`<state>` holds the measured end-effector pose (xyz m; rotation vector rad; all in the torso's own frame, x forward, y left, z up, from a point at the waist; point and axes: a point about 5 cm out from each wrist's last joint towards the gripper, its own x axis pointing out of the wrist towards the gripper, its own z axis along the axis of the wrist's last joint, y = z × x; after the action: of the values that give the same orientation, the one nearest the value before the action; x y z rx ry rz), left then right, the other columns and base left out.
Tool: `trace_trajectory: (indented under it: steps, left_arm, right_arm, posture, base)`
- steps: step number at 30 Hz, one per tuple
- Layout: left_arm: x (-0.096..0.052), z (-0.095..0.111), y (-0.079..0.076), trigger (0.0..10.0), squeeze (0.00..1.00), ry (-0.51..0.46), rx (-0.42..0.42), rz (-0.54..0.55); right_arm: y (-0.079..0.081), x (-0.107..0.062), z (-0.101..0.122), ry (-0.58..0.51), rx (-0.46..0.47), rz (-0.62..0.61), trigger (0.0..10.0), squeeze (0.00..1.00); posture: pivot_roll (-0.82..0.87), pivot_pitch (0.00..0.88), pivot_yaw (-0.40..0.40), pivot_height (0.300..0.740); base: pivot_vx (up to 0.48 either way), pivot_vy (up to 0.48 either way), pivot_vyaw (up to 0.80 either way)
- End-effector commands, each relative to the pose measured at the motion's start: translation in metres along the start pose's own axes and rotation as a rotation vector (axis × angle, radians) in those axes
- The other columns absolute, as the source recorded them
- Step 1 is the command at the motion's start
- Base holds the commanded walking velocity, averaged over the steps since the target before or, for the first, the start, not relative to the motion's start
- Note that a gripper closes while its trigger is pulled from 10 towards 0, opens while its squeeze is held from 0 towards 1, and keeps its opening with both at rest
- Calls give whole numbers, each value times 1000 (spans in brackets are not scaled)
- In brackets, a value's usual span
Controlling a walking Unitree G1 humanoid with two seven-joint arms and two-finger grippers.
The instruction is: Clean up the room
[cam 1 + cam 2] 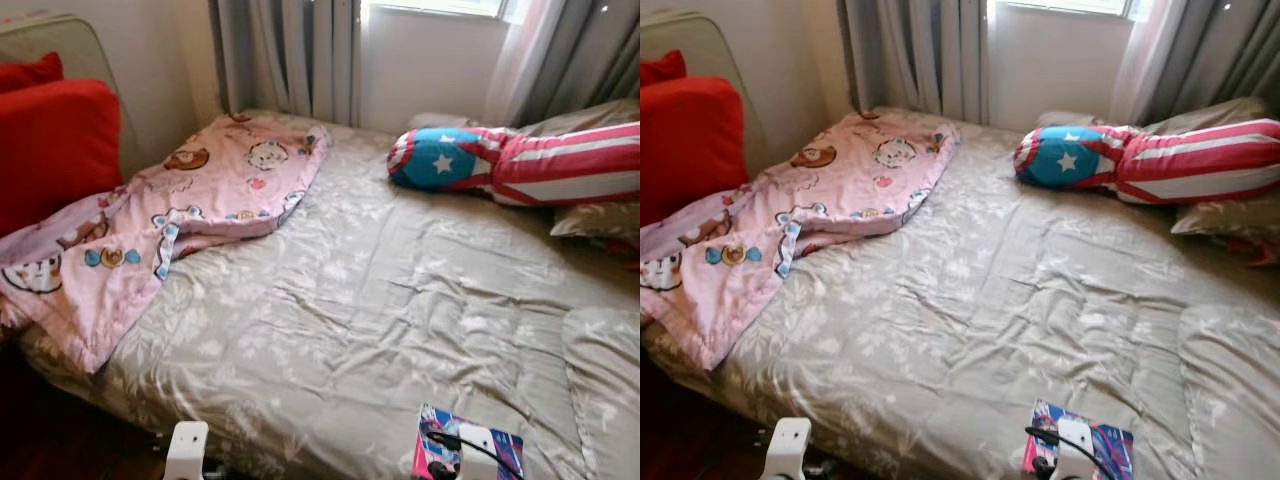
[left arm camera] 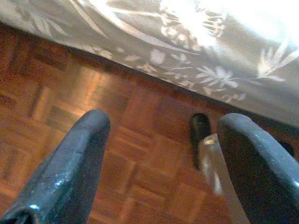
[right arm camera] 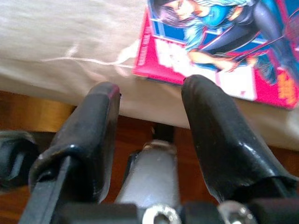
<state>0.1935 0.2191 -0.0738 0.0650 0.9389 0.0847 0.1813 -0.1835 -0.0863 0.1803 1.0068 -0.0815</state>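
One comic book (image 1: 468, 452) lies on the bed (image 1: 340, 310); both end effectors, left (image 2: 163, 158) and right (image 3: 149, 112), are released.

Grey curtains (image 1: 290, 55) hang at the back beside a bright window (image 1: 440, 8) — white wall (image 1: 425, 70) below the window. Padded beige headboard (image 1: 60, 45) stands against the left wall. Dark wooden parquet floor (image 2: 70, 112) runs under the bed edge — a small dark end of the robot's own metal stand shows over it, blurred
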Motion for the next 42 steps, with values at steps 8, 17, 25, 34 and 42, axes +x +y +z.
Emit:
trace_trajectory:
  steps: [8, 17, 25, 34, 42]
  left_arm:
    - [0, -1, -5, 10000, 0, 15, 7, -12]
    - [0, -2, -6, 10000, 0, 17, 13, -15]
    - [0, -3, -6, 10000, 0, 18, 17, -18]
    - [0, -4, -6, 10000, 0, 20, 20, -20]
    - [0, -5, -6, 10000, 0, 20, 20, -18]
  right_arm:
    - [-6, -1, -2, 10, 9, -15, 10000, 0]
    - [-7, -1, -3, 7, 12, -15, 10000, 0]
    - [-7, -1, -4, 9, 9, -13, 10000, 0]
    - [-7, -2, -5, 10, 8, -13, 10000, 0]
    - [-7, -2, -5, 12, 9, -14, 10000, 0]
  posture:
    - [15, 0, -15, 740]
    - [11, 0, -9, 740]
    - [7, 0, -5, 740]
    - [3, 0, -1, 740]
    - [3, 0, -2, 740]
  base:
    - [0, 398, 0]
    - [0, 398, 0]
    - [0, 394, 0]
    - [0, 398, 0]
    - [0, 397, 0]
